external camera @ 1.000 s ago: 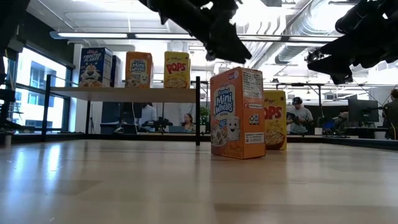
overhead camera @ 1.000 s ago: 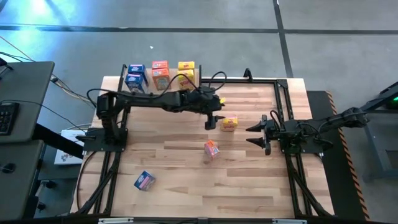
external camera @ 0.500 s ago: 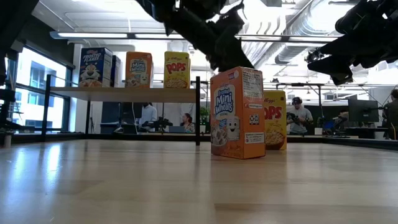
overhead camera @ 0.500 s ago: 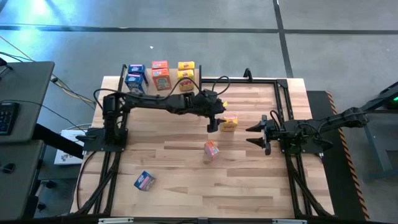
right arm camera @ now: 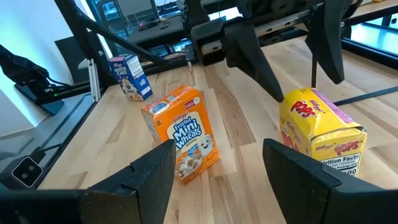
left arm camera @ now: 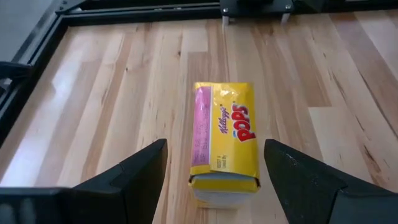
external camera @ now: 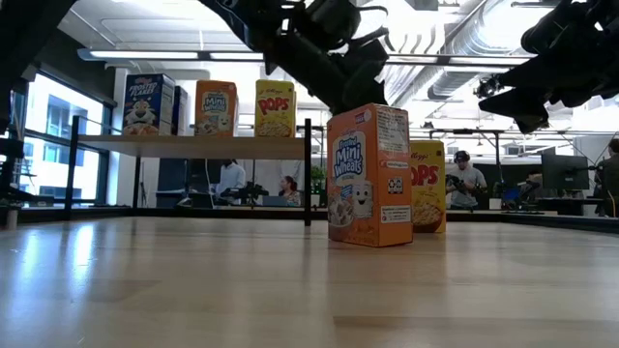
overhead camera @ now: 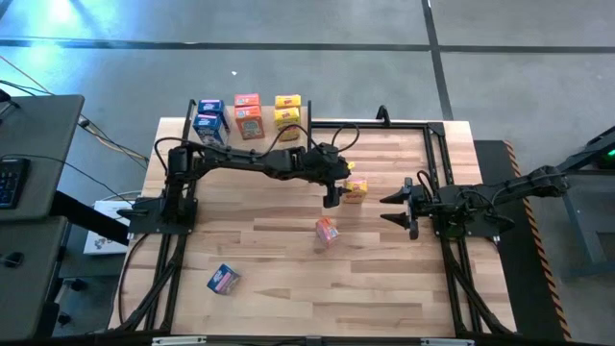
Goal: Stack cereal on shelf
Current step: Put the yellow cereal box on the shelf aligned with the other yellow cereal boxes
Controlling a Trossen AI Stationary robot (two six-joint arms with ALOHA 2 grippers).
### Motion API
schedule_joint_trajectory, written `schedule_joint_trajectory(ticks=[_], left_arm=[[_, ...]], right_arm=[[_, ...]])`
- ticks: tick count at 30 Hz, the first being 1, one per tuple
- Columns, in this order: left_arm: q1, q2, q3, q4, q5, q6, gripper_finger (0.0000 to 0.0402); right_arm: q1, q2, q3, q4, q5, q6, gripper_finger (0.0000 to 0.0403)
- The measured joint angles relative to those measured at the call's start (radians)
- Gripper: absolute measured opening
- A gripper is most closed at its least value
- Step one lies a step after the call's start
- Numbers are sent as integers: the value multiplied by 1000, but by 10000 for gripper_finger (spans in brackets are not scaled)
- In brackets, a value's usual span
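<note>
A yellow box (overhead camera: 355, 190) printed "Kellogg's Pops" in red, with a pink side panel, stands upright near the middle of the table (overhead camera: 288, 288), slightly toward its right and far edges. The left gripper (overhead camera: 332, 195) hangs over it with its fingers (left arm camera: 134, 174) spread wide on either side of the box top, not touching it; nothing is held. In the left wrist view the box (left arm camera: 225, 140) sits squarely between the two dark fingers.

Just nearer the front edge stands an orange box (overhead camera: 327, 230) reading "Frosted Mini Wheats", its side panel carrying a nutrition table; in the low view it (external camera: 370, 177) partly covers the yellow box (external camera: 427, 186) behind it. A blue box (overhead camera: 223, 279) lies well apart, toward the table's front left corner; the right wrist view shows it (right arm camera: 131, 76) with a "Frosted Flakes" front.

The shelf (external camera: 193, 146) stands along the far edge at the left corner, a light-wood board on thin black posts. On it stand three boxes in a row: a blue "Frosted Flakes" (external camera: 147, 103), an orange "Mini Wheats" (external camera: 216, 107) and a yellow "Pops" (external camera: 275, 108). From above, more boxes show behind each of these, a blue (overhead camera: 209, 106), an orange (overhead camera: 247, 100) and a yellow (overhead camera: 286, 101).

The right gripper (overhead camera: 398, 207) waits above the table toward the right edge, facing the yellow box, its fingers (right arm camera: 152, 177) parted and empty.
</note>
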State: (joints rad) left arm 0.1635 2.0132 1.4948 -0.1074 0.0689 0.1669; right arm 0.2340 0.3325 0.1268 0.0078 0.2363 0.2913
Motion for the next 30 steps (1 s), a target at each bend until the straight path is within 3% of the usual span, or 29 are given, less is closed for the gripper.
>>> schedule_joint_trajectory(ticks=[30], left_arm=[[-15, 0, 0, -1, -55, -8, 260]], right_arm=[[0, 0, 0, -4, 0, 16, 234]])
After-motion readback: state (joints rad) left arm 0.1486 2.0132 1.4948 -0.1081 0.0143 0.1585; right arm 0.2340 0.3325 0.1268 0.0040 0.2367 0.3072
